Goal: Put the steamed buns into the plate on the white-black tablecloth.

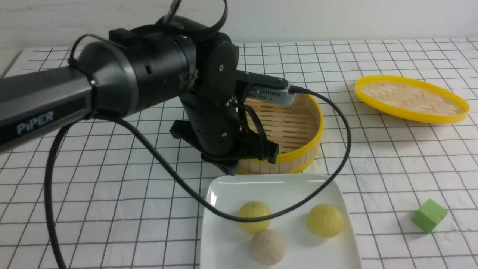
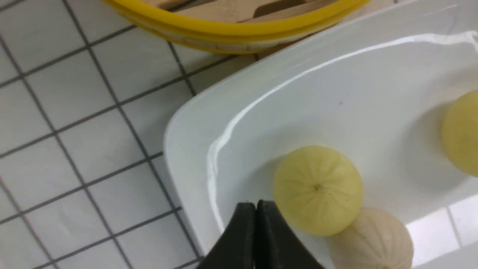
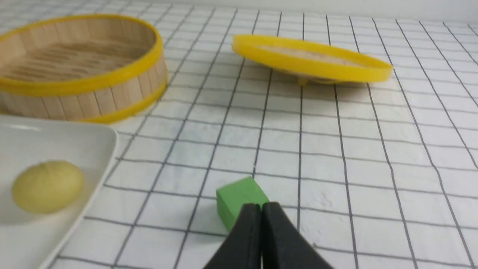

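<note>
Yellow-green steamed buns (image 1: 325,220) lie on the plate (image 1: 283,188); they look soft and light, and are likely best gripped gently across the round sides. Left pincer (image 2: 255,209) and right pincer (image 3: 261,209) are clenched, empty.

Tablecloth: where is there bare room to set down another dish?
The widest bare cloth lies between the lid, steamer basket, plate and green block. The plate's near half is crowded: two steamed buns and a beige bun.

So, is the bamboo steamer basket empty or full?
Empty: the steamer basket shows bare slats; both yellow-green buns lie on the white plate.
</note>
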Tool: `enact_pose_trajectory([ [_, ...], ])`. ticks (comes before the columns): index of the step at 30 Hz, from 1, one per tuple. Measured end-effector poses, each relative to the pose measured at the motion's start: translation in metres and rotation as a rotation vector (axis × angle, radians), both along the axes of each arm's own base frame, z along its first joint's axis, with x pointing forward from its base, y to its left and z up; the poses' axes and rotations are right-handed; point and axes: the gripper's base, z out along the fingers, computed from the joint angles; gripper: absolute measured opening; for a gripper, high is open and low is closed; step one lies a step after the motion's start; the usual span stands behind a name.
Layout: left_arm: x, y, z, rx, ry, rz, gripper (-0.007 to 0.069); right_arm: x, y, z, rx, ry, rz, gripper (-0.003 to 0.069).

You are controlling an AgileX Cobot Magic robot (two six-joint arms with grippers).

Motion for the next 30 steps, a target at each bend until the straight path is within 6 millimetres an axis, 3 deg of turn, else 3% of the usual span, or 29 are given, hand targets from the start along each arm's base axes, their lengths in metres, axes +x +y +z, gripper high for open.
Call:
enact_pose_trajectory([
  [5, -0.017, 0.016, 0.045, -0.076, -0.095, 0.034, 0.0012, 0.003, -0.004, -0.027, -0.035, 0.077, -0.065, 0.0027],
  [8, -0.026, 0.023, 0.062, -0.112, -0.126, 0.040, 0.0012, 0.004, -0.005, -0.036, -0.036, 0.096, -0.093, 0.0030],
  [16, -0.057, 0.055, 0.104, -0.090, -0.197, 0.049, 0.0013, 0.006, -0.005, -0.036, -0.033, 0.063, -0.101, 0.0044],
  [23, -0.115, 0.110, 0.158, -0.138, -0.328, 0.079, 0.0016, 0.006, -0.005, -0.036, -0.033, 0.063, -0.101, 0.0057],
  [28, -0.152, 0.141, 0.158, -0.178, -0.372, 0.082, 0.0017, 0.006, -0.005, -0.036, -0.033, 0.063, -0.101, 0.0062],
  [30, -0.172, 0.157, 0.140, -0.190, -0.383, 0.076, 0.0017, 0.006, -0.005, -0.036, -0.033, 0.063, -0.101, 0.0067],
])
